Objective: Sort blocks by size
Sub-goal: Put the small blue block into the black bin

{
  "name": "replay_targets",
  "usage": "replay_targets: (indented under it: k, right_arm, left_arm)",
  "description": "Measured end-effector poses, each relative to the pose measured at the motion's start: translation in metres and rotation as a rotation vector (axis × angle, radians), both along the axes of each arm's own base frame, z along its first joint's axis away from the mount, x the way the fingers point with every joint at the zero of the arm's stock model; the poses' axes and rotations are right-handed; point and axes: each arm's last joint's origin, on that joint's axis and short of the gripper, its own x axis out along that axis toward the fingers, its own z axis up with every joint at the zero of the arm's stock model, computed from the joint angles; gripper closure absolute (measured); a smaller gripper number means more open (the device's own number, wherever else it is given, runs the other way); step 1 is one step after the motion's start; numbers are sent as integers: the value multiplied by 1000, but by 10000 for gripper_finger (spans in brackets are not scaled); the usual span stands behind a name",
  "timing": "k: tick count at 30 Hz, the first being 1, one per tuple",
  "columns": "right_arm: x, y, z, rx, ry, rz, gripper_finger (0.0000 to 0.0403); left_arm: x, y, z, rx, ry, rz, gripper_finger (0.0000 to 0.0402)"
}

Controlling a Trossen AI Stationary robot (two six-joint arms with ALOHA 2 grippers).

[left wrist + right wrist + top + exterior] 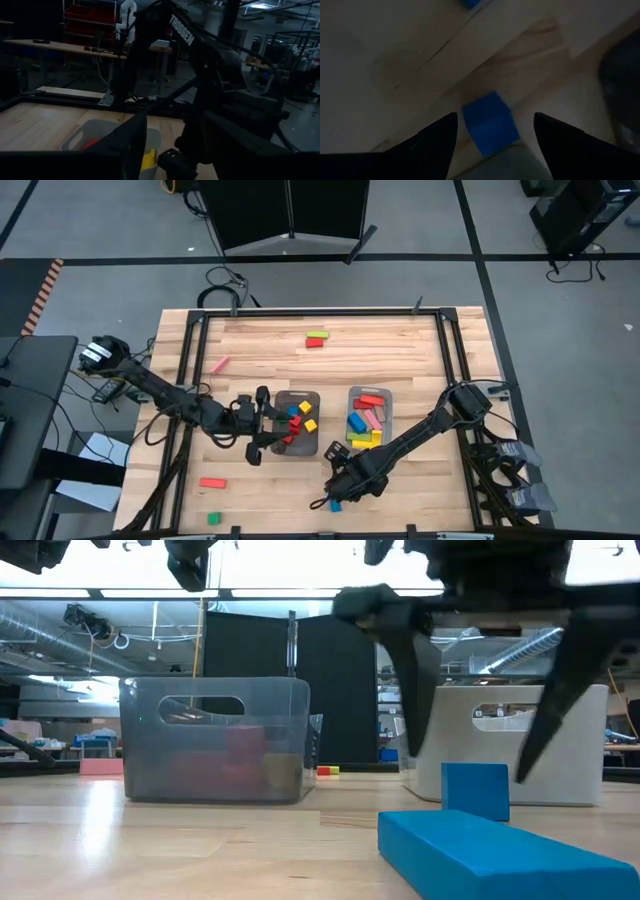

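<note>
A small blue cube (pixel 475 790) lies on the table near its front edge, next to a longer blue bar (pixel 500 860). My right gripper (pixel 495 117) points down over the cube (pixel 490 122), open, with one finger on either side of it and a gap at each side. My left gripper (pixel 262 425) is held level at the left end of the dark grey tray (pixel 312 442), above the table, open, and I see nothing between its fingers. The dark tray holds small red, blue and yellow blocks. The pale tray (pixel 388 395) holds longer bars.
Loose blocks lie on the table: a green and a red one (pixel 317 338) at the far side, a pink bar (pixel 220 365) at the left, a red bar (pixel 212 482) and a green cube (pixel 214 518) at the near left. A dark frame runs along the table's edges.
</note>
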Motion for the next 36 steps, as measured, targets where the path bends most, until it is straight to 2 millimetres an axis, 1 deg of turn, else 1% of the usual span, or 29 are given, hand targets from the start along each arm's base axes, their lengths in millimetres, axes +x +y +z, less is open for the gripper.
replay_targets:
  k: [9, 15, 19, 26, 29, 33, 35, 36]
  right_arm:
    - [-2, -8, -13, -8, 31, 6, 154]
    - [-5, -9, -18, -1, 43, 7, 171]
    - [-6, -9, -23, 11, 40, 8, 195]
    - [-7, -7, -25, 21, 23, 9, 256]
    - [-7, -6, -24, 22, 19, 0, 257]
    - [-3, 0, -15, 39, -12, -37, 257]
    - [0, 4, 1, 65, -57, -34, 257]
    - [2, 6, 12, 87, -96, -32, 257]
  left_arm:
    - [0, -1, -2, 9, 18, -5, 204]
    - [0, -1, -2, 10, 20, -5, 204]
    - [0, -1, -2, 9, 20, -5, 204]
    - [0, -1, -2, 9, 21, -5, 204]
    - [0, -1, -2, 9, 21, -4, 204]
    - [0, -2, -2, 8, 20, -8, 204]
    - [-1, -2, -2, 7, 17, -9, 204]
    - [-1, -2, -1, 5, 12, -9, 204]
